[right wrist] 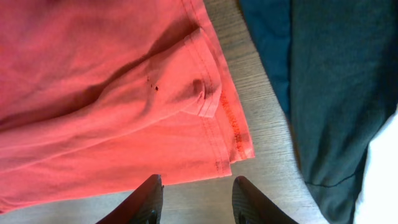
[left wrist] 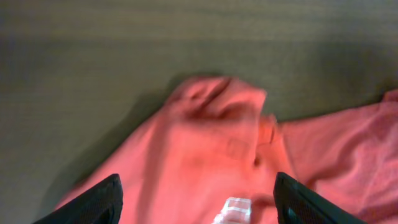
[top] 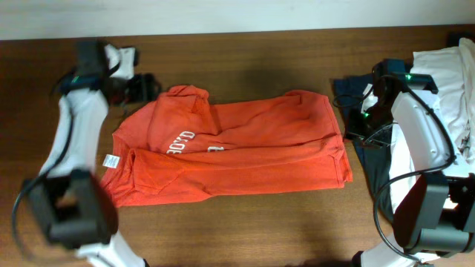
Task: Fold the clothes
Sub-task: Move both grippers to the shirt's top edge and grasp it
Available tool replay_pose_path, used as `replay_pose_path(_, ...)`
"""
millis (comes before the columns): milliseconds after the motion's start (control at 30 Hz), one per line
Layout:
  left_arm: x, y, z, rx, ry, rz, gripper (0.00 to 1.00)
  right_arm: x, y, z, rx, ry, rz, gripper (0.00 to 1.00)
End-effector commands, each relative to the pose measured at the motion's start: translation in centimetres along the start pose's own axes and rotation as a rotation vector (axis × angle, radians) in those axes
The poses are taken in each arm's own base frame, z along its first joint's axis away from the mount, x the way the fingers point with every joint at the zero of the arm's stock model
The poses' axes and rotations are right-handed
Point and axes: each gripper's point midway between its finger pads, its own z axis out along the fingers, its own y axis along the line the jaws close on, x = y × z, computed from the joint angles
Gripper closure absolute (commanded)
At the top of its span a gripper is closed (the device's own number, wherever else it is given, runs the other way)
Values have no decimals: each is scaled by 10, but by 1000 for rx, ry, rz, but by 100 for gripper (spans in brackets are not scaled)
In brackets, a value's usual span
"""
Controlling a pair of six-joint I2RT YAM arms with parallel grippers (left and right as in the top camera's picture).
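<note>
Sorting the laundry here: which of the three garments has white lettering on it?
The orange-red T-shirt spread mid-table; the dark navy garment and white garment at the right show none.

table (top: 245,230): brown wood grain | dark navy garment (top: 347,90): lay rumpled by the table's right edge, toward the far corner | white garment (top: 454,81): was heaped at the far right corner, against the navy one
</note>
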Motion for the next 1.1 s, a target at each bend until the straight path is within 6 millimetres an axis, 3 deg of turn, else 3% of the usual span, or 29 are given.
replay_pose_path(0, -21, -23, 66, 61, 47, 86, 23, -3, 5, -8, -22, -25, -20, 59)
replay_pose_path(100, -19, -35, 122, 77, 90, 119, 23, -3, 8, -8, -37, -24, -20, 59)
replay_pose_path(133, -10, -33, 143, 56, 119, 126, 23, -3, 8, -8, -37, -28, -21, 59)
replay_pose_path(200, 9, -25, 163, 7, 174, 129, 29, -4, 8, -8, -37, -28, -21, 59)
replay_pose_path(333, 22, -25, 169, 9, 217, 121, 55, -15, 11, -8, -48, -72, -28, 58)
replay_pose_path(400, 24, -22, 169, -6, 227, 119, 88, -22, 12, -8, -54, -99, -33, 59)
replay_pose_path(433, 24, -19, 168, -19, 226, 101, 96, -27, 13, -9, -58, -120, -36, 59)
replay_pose_path(567, -7, -25, 142, 20, 167, 41, 100, -71, 25, -15, -89, -295, -71, 59)
replay_pose_path(633, -28, -31, 119, 21, 126, 50, 100, -91, 40, -15, -113, -371, -107, 59)
replay_pose_path(733, -42, -38, 99, 22, 91, 59, 100, -106, 59, -5, -126, -414, -169, 59)
replay_pose_path(800, -43, -41, 87, 21, 93, 59, 100, -121, 74, 11, -135, -440, -212, 55)
replay_pose_path(967, -37, -35, 55, 6, 130, 27, 100, -153, 76, 49, -136, -483, -214, 51)
replay_pose_path(1067, -18, -24, 41, -7, 208, -22, 100, -171, 78, 74, -141, -515, -216, 51)
